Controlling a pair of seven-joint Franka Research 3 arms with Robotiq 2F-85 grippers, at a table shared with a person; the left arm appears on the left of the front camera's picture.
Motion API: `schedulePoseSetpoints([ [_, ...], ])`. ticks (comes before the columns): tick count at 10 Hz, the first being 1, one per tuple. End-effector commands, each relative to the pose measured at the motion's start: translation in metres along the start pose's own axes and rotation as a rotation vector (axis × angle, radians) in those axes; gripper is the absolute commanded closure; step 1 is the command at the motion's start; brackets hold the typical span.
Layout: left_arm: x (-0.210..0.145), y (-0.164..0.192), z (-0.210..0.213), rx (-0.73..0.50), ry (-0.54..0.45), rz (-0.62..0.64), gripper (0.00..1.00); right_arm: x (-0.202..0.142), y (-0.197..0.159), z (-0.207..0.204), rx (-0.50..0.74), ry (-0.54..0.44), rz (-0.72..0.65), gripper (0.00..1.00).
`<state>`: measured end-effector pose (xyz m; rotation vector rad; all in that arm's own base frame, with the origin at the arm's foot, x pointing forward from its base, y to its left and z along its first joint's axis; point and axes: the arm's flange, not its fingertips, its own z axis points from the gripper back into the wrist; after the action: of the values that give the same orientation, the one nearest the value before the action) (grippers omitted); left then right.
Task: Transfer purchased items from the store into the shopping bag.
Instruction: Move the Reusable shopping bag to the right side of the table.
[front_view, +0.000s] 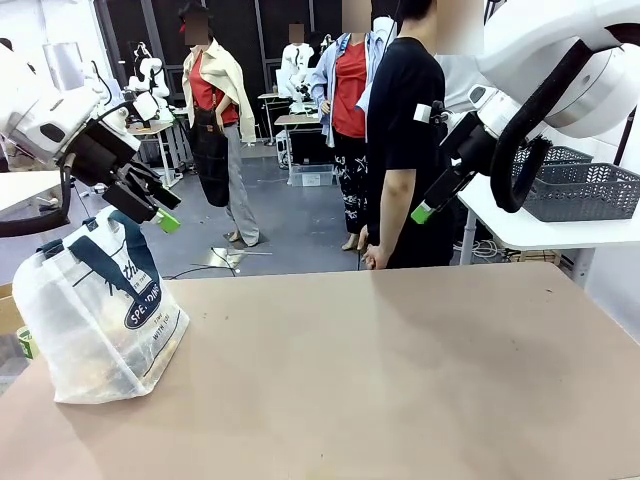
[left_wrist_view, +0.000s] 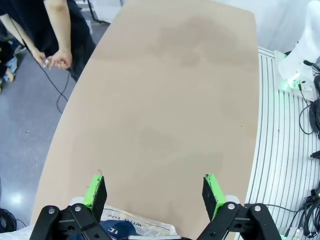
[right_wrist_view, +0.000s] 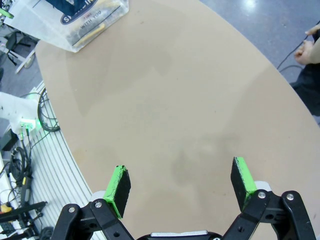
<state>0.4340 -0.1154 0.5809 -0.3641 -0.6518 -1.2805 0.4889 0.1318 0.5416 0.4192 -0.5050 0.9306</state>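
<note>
The shopping bag stands upright at the table's left side, translucent with navy handles and an oval logo. Goods show dimly through its plastic; yellowish pieces lie at its bottom. My left gripper hangs just above the bag's mouth, open and empty. In the left wrist view the left gripper has its green pads wide apart, with the bag's top beneath them. My right gripper is raised high over the table's far right, also open with nothing in it. The bag lies far off from it.
A person in black stands at the far edge, one hand low by the tabletop and holding a cable. A dark grey mesh basket rests on a white side table at the right. Cables lie on the floor beside the table.
</note>
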Motion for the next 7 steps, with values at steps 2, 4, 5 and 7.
schedulePoseSetpoints([
  [2, -0.0003, 0.0015, 0.0028, -0.013, -0.024, -0.010, 0.00, 0.0026, -0.0014, 0.0010, 0.001, 0.018, -0.013, 0.00],
  [4, -0.0003, 0.0015, 0.0028, -0.013, -0.024, -0.010, 0.00, 0.0026, -0.0014, 0.0010, 0.001, 0.018, -0.013, 0.00],
  [5, -0.0003, 0.0015, 0.0028, -0.013, -0.024, -0.010, 0.00, 0.0026, -0.0014, 0.0010, 0.001, 0.018, -0.013, 0.00],
  [7, -0.0003, 0.0015, 0.0028, -0.013, -0.024, -0.010, 0.00, 0.0026, -0.0014, 0.0010, 0.001, 0.018, -0.013, 0.00],
])
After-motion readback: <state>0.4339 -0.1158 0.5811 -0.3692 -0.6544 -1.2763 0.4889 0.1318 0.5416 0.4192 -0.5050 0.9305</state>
